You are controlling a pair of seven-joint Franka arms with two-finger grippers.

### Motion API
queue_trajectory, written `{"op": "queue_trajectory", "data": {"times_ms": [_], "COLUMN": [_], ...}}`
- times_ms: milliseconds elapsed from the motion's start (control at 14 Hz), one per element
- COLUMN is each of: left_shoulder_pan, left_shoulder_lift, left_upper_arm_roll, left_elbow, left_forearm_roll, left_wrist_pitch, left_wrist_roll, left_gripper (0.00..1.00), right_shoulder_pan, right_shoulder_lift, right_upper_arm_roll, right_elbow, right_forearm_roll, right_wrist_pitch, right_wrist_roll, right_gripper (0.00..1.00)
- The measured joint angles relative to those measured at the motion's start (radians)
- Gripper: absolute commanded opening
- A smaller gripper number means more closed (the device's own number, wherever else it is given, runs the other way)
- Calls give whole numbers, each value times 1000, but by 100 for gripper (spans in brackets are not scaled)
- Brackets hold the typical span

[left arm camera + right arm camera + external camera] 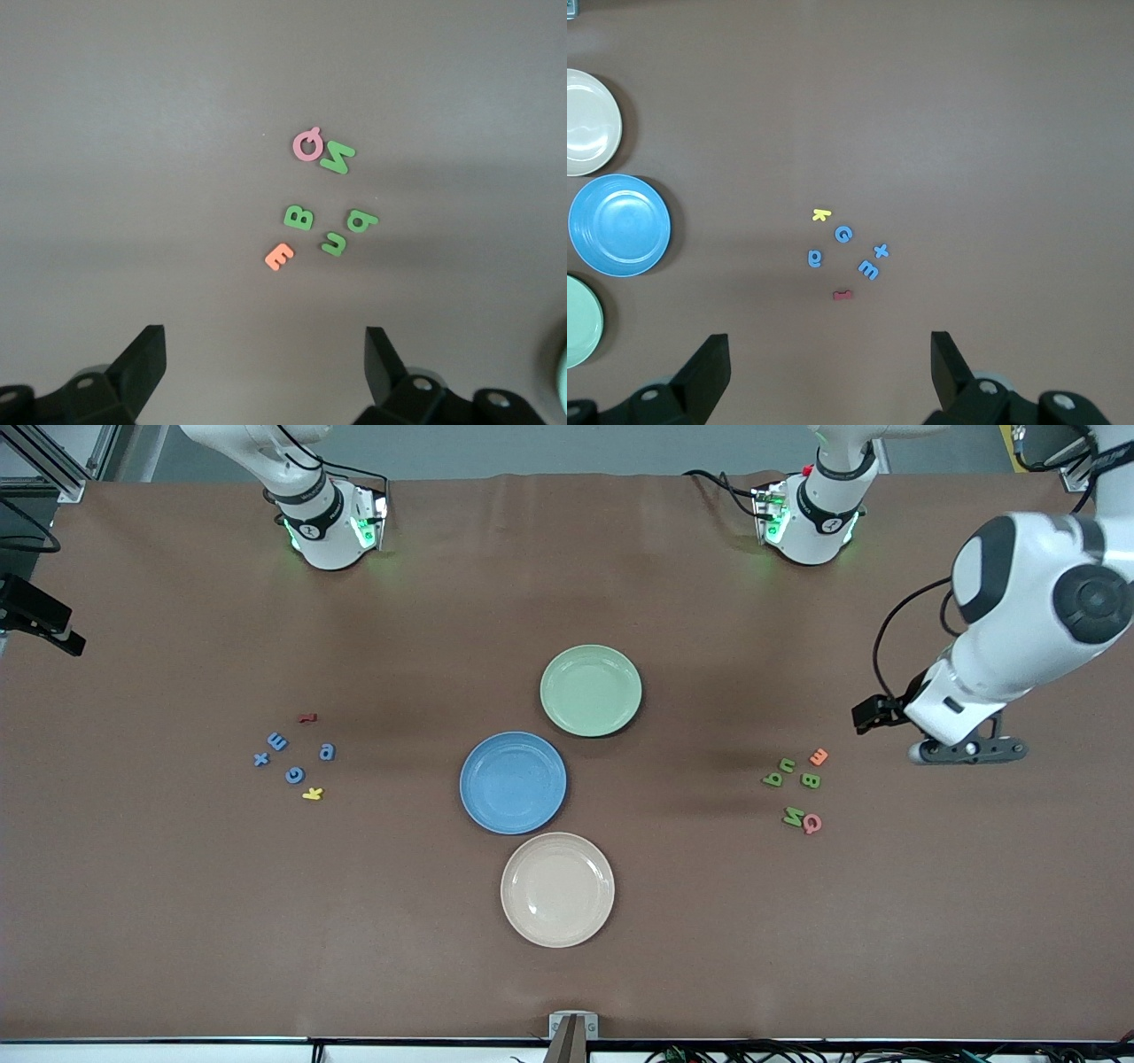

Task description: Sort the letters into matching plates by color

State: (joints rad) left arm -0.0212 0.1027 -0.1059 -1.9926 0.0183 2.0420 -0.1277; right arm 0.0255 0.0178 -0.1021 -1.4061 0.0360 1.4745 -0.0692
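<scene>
Several blue letters (295, 775) (843, 234) lie in a loose group toward the right arm's end of the table. Several green letters (811, 780) (299, 217) lie grouped toward the left arm's end. The blue plate (513, 782) (619, 225) and the pale green plate (591, 691) (580, 320) sit mid-table, both with nothing in them. My left gripper (968, 750) (266, 341) hangs open above the table beside the green letters, holding nothing. My right gripper (829, 345) is open high over the table near the blue letters; it shows at the left edge of the front view.
A beige plate (557, 889) sits nearer the front camera than the blue plate. A red letter (306, 717) and a yellow letter (313, 794) lie among the blue ones. An orange letter (819, 757) and a pink letter (811, 824) lie among the green ones.
</scene>
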Motion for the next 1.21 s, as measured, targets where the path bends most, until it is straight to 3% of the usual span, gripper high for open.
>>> {"op": "queue_trajectory", "data": {"times_ms": [570, 713, 998, 1212], "left_shoulder_pan": [-1, -1, 10, 17], "left_shoulder_lift": [213, 253, 314, 346], "left_upper_arm_roll": [0, -1, 0, -1], "left_elbow": [-32, -37, -70, -81], "left_forearm_roll": [55, 59, 59, 59], "left_wrist_pitch": [254, 302, 396, 412], "left_wrist_roll": [90, 92, 92, 93], "left_gripper": [83, 84, 78, 74], "right_shoulder_pan": [-28, -49, -92, -108], "right_shoulder_lift": [55, 89, 190, 207], "right_upper_arm_roll": [-4, -6, -6, -7], "right_elbow": [-23, -66, -202, -363], "right_forearm_roll": [-3, -12, -37, -37], "right_wrist_pitch": [-8, 1, 181, 364], "right_wrist_roll": [0, -1, -80, -120], "right_gripper": [100, 100, 100, 100]}}
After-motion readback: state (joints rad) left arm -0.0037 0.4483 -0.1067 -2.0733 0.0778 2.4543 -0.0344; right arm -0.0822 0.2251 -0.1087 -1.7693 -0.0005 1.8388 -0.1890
